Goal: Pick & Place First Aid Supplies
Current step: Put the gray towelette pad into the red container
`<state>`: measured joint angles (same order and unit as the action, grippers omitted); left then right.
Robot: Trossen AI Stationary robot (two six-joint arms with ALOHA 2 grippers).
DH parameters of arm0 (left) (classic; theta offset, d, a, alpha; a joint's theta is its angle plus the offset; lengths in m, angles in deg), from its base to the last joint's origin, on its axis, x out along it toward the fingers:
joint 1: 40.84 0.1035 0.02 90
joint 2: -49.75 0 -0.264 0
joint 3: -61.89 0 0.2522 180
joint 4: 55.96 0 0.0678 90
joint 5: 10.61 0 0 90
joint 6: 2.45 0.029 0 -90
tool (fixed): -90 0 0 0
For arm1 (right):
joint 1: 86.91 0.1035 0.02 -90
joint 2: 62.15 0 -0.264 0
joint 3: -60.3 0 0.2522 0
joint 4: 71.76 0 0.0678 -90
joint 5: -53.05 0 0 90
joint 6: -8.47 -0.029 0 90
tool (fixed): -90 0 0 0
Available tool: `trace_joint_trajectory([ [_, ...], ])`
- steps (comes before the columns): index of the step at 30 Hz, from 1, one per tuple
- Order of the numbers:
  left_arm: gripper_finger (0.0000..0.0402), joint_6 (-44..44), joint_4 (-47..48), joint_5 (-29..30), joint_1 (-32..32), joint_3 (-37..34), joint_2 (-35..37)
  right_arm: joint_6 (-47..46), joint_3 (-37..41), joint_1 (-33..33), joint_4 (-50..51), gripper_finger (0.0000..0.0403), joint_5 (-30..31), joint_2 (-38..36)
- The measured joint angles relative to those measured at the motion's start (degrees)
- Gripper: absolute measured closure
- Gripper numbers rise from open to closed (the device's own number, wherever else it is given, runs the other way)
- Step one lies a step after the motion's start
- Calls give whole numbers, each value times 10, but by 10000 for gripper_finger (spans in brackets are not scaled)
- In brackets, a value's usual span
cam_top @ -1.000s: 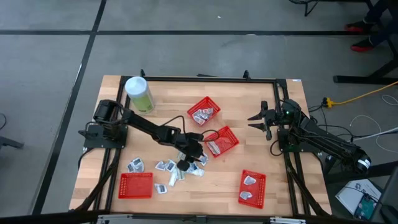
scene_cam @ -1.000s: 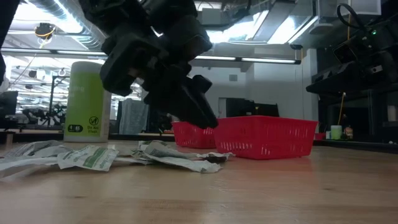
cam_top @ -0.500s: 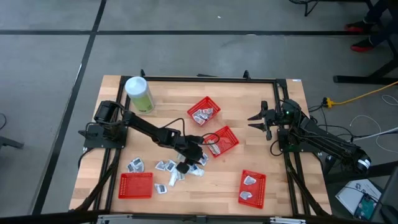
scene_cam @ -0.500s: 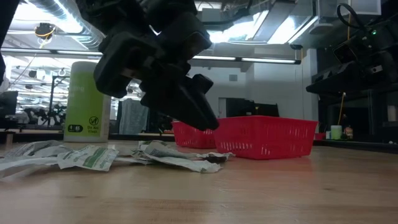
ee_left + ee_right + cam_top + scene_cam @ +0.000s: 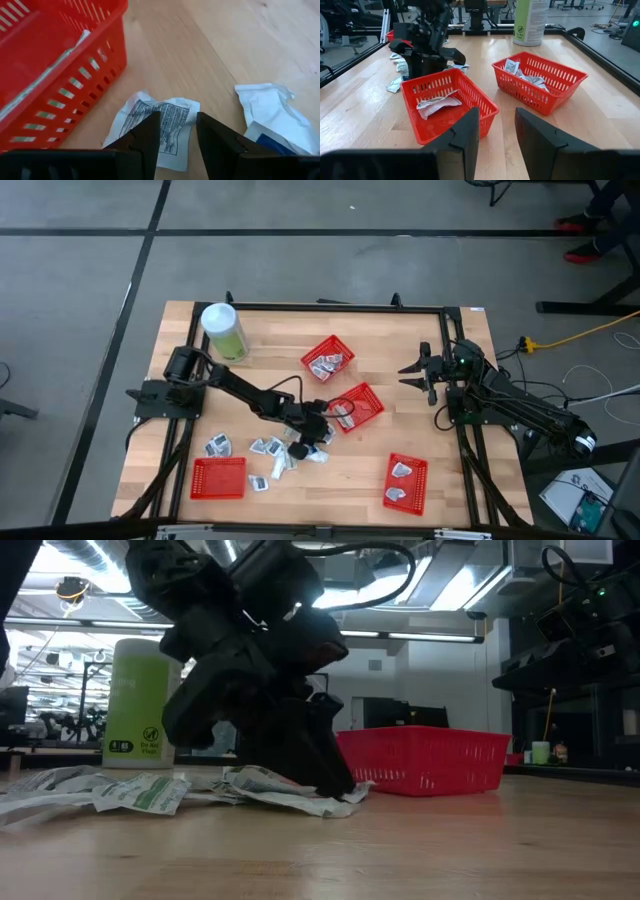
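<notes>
the left gripper has its two dark fingers set a narrow gap apart with nothing between them, poised over a printed packet that lies flat on the table just beside the wall of the middle red basket. in the low view the fingertips look to be at or nearly on the wood.

the main risk, as i judge it, is a pinch that finds nothing: the packet is thin and flat, so fingers closing above it would shut on air, and fingers pressing too hard would scrape the table or push the packet along. the packet also lies so close to the middle red basket that a sideways slip could shove it under the basket's edge or knock the basket askew, disturbing the packet already inside it. a second crumpled white packet lies on the far side of the gripper from that basket, near enough that a wide sweep might drag both at once.

more first aid supplies are scattered on the wood out from the middle red basket toward the left arm's side, so any drag could tangle the pile.

the right gripper waits well apart from that basket, fingers apart and empty.
</notes>
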<state>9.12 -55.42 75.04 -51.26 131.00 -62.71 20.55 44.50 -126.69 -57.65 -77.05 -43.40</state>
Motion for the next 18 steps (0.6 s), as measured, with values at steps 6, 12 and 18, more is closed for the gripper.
trace_joint_trajectory([
  [6, 298, -4, -3, 1, 0, 1, -8, 0, 0, 0, 0, 276, 0, 0],
  [12, 356, -5, 3, -3, 0, 2, -8, 0, 0, 0, 0, 276, 0, 0],
  [18, 396, -28, 6, -2, 0, 2, -7, 0, 0, 0, 0, 276, 0, 0],
])
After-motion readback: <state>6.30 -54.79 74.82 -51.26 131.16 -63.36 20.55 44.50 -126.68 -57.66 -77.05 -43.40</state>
